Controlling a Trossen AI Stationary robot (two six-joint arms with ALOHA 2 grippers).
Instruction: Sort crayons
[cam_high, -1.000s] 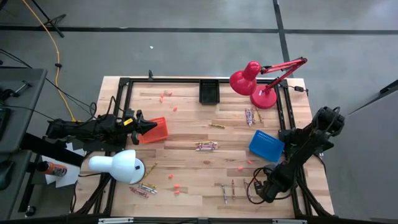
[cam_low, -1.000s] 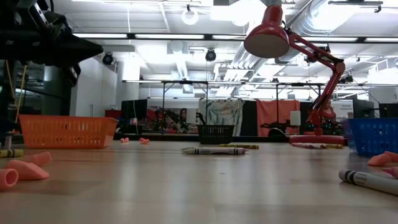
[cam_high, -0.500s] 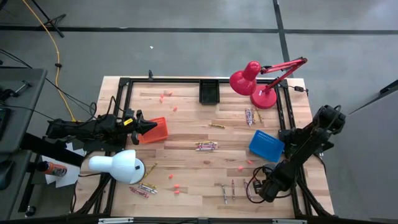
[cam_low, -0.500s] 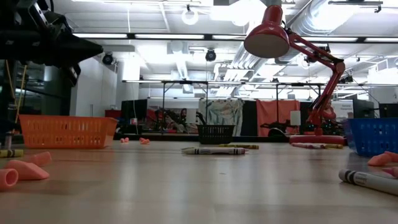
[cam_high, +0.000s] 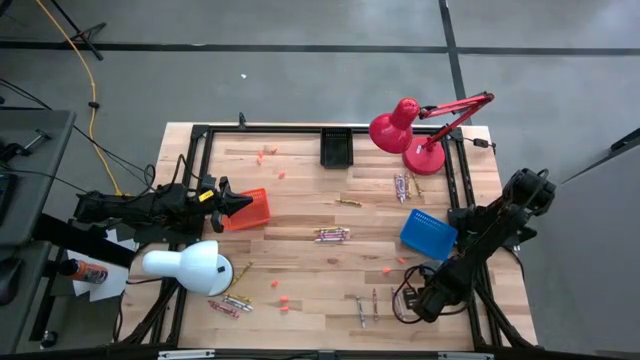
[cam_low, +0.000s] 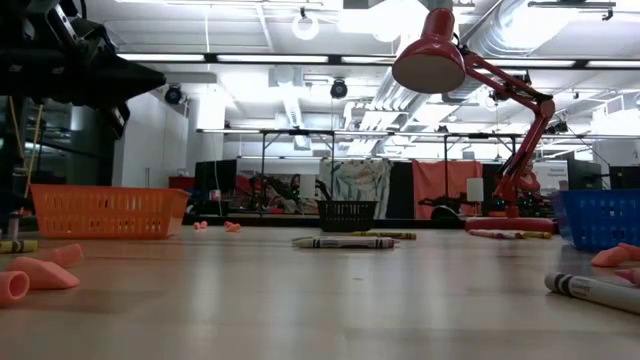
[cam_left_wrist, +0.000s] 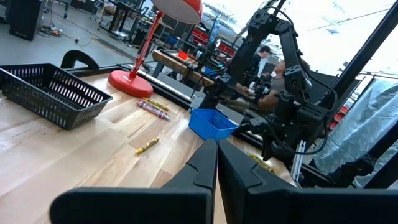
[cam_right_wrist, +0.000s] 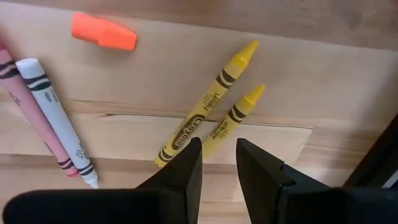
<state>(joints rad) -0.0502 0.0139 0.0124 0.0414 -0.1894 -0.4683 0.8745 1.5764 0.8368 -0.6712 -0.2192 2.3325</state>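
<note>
**Right gripper poised over two yellow crayons, left arm idle by the orange basket**

The right gripper (cam_right_wrist: 218, 163) hangs low over the table's (cam_high: 300, 190) front right part, well forward of the blue basket (cam_high: 428, 232); its fingers stand apart with a narrow gap and hold nothing; just past the fingertips lie two yellow crayons (cam_right_wrist: 208, 107) side by side, with a white crayon (cam_right_wrist: 57, 118) and a pink crayon (cam_right_wrist: 28, 102) touching each other further off and an orange eraser chip (cam_right_wrist: 103, 32) beyond them; the left gripper (cam_high: 238, 204) is closed and empty, its tip over the orange basket (cam_high: 252, 210); a bundle of crayons (cam_high: 332, 235) lies between the two baskets; more crayons (cam_high: 402, 186) lie beside the red lamp's (cam_high: 408, 128) base, behind the blue basket; others (cam_high: 230, 304) lie in front of the white lamp (cam_high: 190, 267)
</note>
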